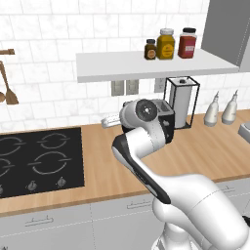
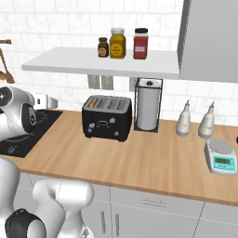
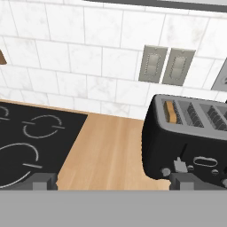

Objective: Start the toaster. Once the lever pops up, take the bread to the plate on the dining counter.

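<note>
The black boxy four-slot toaster (image 2: 107, 118) sits at the wooden counter's (image 2: 153, 162) back edge holding the tan bread slice (image 3: 170, 111), and the wide-open gripper (image 3: 111, 181), off-line, could miss its lever.

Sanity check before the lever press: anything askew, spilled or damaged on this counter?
Nothing stands out. The toaster sits upright and square on the wood counter, with the bread seated in its leftmost slot. Paper towel holder, two bottles and scale are upright; no spills.

black toaster (image 2: 107, 118) on wood counter (image 2: 153, 162), bread (image 2: 93, 102) in slot
</note>
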